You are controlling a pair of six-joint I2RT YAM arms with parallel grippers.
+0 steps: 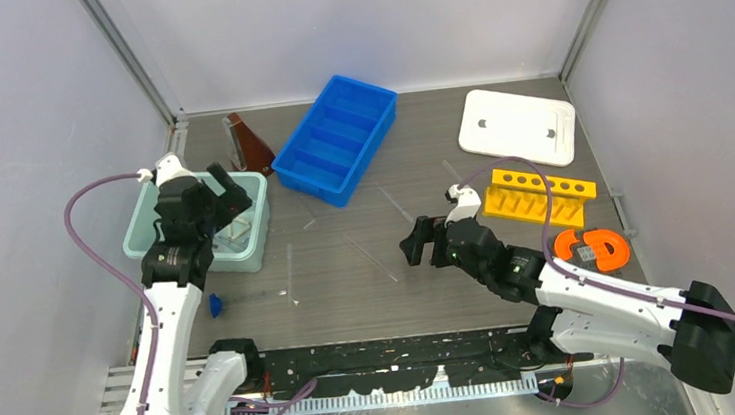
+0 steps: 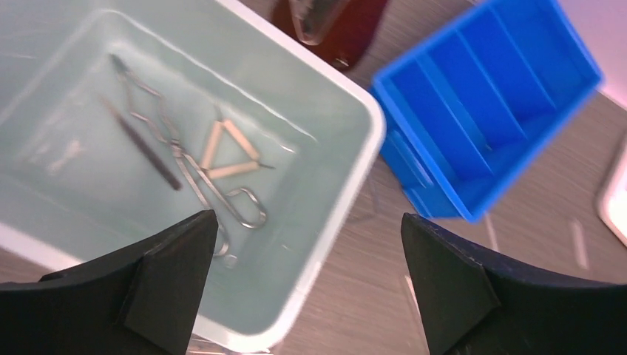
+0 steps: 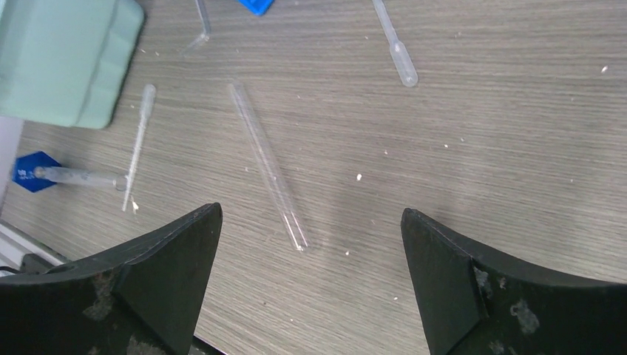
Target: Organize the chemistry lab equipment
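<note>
Left claw [image 2: 307, 217] agape over tub rim [image 2: 373, 133]; silver tongs [image 2: 185, 163], white triangle [image 2: 231, 151] inside. Right claw [image 3: 310, 209] agape above thin clear tube [image 3: 268, 166].

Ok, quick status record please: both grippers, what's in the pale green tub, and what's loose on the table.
left gripper: open, empty, over pale green plastic tub
right gripper: open, empty, over thin clear glass tube
in tub: silver scissor-like metal tongs, small white triangle, thin dark rod
loose on table: glass tube, clear plastic pipettes, blue-capped tube
blue divided plastic bin: no contents visible
</note>
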